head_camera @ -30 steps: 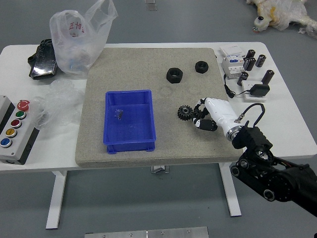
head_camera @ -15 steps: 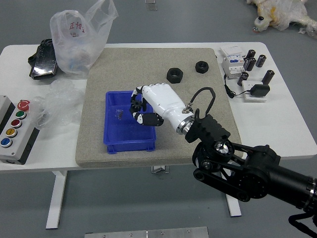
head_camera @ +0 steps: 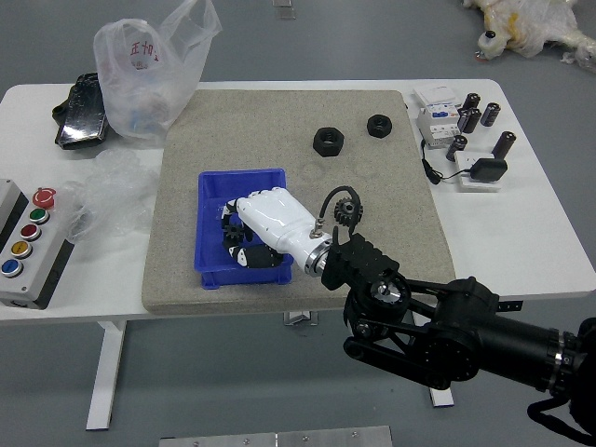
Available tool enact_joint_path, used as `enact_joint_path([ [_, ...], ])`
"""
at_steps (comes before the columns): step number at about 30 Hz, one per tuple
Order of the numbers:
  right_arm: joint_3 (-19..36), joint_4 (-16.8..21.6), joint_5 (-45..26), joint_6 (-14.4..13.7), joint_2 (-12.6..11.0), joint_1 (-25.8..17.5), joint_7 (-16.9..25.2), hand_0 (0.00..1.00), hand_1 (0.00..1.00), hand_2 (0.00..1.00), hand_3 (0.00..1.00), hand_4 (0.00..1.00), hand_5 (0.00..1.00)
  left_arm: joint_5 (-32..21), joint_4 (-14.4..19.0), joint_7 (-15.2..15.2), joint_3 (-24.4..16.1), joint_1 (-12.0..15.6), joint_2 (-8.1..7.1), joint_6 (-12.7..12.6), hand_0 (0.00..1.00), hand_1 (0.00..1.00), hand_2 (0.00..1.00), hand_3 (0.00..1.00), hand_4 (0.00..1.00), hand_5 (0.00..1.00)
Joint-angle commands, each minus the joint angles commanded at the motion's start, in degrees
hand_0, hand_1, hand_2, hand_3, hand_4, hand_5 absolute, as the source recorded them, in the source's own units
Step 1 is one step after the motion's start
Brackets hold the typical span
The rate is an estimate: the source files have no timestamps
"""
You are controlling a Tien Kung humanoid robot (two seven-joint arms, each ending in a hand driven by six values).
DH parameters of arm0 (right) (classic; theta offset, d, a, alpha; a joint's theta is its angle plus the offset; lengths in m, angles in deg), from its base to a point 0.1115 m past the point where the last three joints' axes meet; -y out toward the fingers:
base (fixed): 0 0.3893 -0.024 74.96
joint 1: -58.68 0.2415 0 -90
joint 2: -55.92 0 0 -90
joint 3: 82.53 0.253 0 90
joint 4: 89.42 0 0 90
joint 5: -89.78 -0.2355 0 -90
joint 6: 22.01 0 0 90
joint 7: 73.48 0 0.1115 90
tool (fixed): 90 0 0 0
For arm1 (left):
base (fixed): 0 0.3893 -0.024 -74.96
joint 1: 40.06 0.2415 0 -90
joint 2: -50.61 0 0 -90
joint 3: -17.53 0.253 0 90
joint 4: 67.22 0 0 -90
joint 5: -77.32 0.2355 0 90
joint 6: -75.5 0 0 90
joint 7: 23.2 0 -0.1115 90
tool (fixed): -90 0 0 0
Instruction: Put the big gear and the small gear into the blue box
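**Gear held over blue box by right hand; 1 gear left on mat**

1 dark toothed gear (head_camera: 234, 233) is held over the inside of the blue box (head_camera: 201, 223), and no release is seen. It appears to be pinched between the dark fingertips of the right hand (head_camera: 277, 222); the exact grip is partly hidden, and whether the box floor is touched cannot be told. The mat gear (head_camera: 348, 211) is seen outside the box, beside the robot's wrist. Which of the 2 is the big gear cannot be settled. Farther off on the mat (head_camera: 410, 223), 2 black rings (head_camera: 328, 142) are left untouched.

The placing of the 1st gear is judged to be in hand. For the next move, the gear should be lowered well within the walls and the fingers opened, after which the mat gear can be fetched. If the hand is drawn back too low, the box's wall or the mat gear could be knocked.

Compared with 0.5 s ago, the held gear has been carried farther in from the box's right wall and nearer the robot. The mat gear, then covered by the hand and wrist, has been uncovered.
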Motion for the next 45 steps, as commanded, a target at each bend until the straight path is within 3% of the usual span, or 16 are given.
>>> enact_joint_path([
  [4, 0.61, 0.23, 0.02, 0.06, -0.10, -0.06, -0.06, 0.480, 0.779, 0.859, 0.897, 0.734, 0.294, 0.11, 0.06, -0.13, -0.15, 0.07, -0.02, 0.08, 0.750, 0.708, 0.692, 0.808, 0.750, 0.578],
  [5, 0.99, 0.39, -0.03, -0.08, -0.20, -0.12, 0.03, 0.480, 0.784, 0.868, 0.917, 0.802, 0.317, 0.04, 0.07, -0.15, -0.10, 0.08, -0.02, 0.09, 0.749, 0.708, 0.691, 0.807, 0.751, 0.580],
  [7, 1.86, 0.74, -0.48, -0.49, -0.44, -0.27, 0.33, 0.480, 0.784, 0.868, 0.917, 0.802, 0.317, -0.04, 0.09, -0.16, -0.03, 0.08, 0.01, 0.10, 0.749, 0.708, 0.691, 0.807, 0.751, 0.580],
  [10, 5.51, 1.30, -1.86, -2.24, -1.67, -0.88, 1.55, 0.480, 0.784, 0.868, 0.917, 0.802, 0.317, -0.19, 0.11, -0.17, 0.06, 0.06, 0.11, 0.10, 0.749, 0.708, 0.691, 0.807, 0.751, 0.580],
  [11, 6.63, 1.23, -1.99, -2.56, -2.07, -1.05, 1.69, 0.458, 0.754, 0.813, 0.862, 0.793, 0.313, -0.23, 0.11, -0.18, 0.07, 0.06, 0.14, 0.10, 0.748, 0.707, 0.691, 0.807, 0.750, 0.578],
  [17, 14.08, -4.56, -3.17, -2.01, -6.88, -1.48, 1.00, 0.457, 0.758, 0.823, 0.868, 0.802, 0.297, -0.39, 0.10, -0.20, 0.08, 0.19, 0.18, 0.01, 0.749, 0.707, 0.689, 0.806, 0.751, 0.580],
  [21, 14.17, -9.12, -5.17, -0.37, -8.82, -1.44, 0.48, 0.457, 0.758, 0.823, 0.868, 0.802, 0.297, 0.27, 0.11, -0.35, -0.61, 0.28, 0.05, 0.02, 0.749, 0.707, 0.689, 0.806, 0.751, 0.580],
  [22, 13.97, -10.05, -5.45, -0.07, -8.96, -1.50, 0.44, 0.457, 0.758, 0.823, 0.868, 0.802, 0.297, 0.35, 0.10, -0.36, -0.69, 0.27, 0.04, 0.03, 0.749, 0.707, 0.689, 0.806, 0.751, 0.580],
  [23, 13.75, -10.86, -5.65, 0.22, -8.97, -1.58, 0.43, 0.461, 0.762, 0.832, 0.879, 0.940, 0.452, 0.31, 0.10, -0.33, -0.64, 0.26, 0.04, 0.02, 0.749, 0.707, 0.690, 0.805, 0.751, 0.579],
  [28, 12.72, -13.58, -6.59, 1.36, -8.82, -1.97, 0.58, 0.461, 0.762, 0.832, 0.879, 0.940, 0.452, -0.34, 0.05, -0.06, 0.05, 0.06, 0.13, -0.07, 0.749, 0.707, 0.690, 0.805, 0.751, 0.579],
  [29, 12.55, -13.86, -6.83, 1.53, -8.80, -1.97, 0.65, 0.458, 0.763, 0.837, 0.886, 0.997, 0.536, -0.36, 0.04, -0.05, 0.08, 0.04, 0.15, -0.07, 0.749, 0.706, 0.688, 0.805, 0.751, 0.578],
  [34, 11.90, -14.73, -8.18, 2.11, -8.78, -2.00, 1.17, 0.458, 0.763, 0.837, 0.886, 0.997, 0.536, -0.33, 0.03, -0.02, 0.10, 0.01, 0.20, -0.06, 0.749, 0.706, 0.688, 0.805, 0.751, 0.578],
  [35, 11.75, -14.83, -8.46, 2.18, -8.76, -1.99, 1.29, 0.458, 0.763, 0.836, 0.884, 0.998, 0.634, -0.29, 0.02, -0.02, 0.07, 0.02, 0.18, -0.06, 0.747, 0.706, 0.687, 0.804, 0.750, 0.576],
  [40, 10.07, -15.77, -9.45, 2.55, -8.33, -1.72, 1.34, 0.458, 0.763, 0.836, 0.884, 0.998, 0.634, -0.15, 0.01, 0.04, -0.01, 0.01, 0.12, -0.06, 0.747, 0.706, 0.687, 0.804, 0.750, 0.576],
  [41, 9.63, -15.99, -9.62, 2.59, -8.23, -1.68, 1.26, 0.442, 0.707, 0.725, 0.803, 0.932, 0.478, -0.13, 0.00, 0.05, -0.02, 0.00, 0.12, -0.06, 0.747, 0.706, 0.687, 0.801, 0.750, 0.576],
  [45, 6.91, -17.22, -10.39, 2.19, -7.66, -1.51, 0.49, 0.442, 0.707, 0.725, 0.803, 0.932, 0.478, -0.22, 0.00, 0.13, 0.08, -0.06, 0.16, -0.08, 0.747, 0.706, 0.687, 0.801, 0.750, 0.576],
])
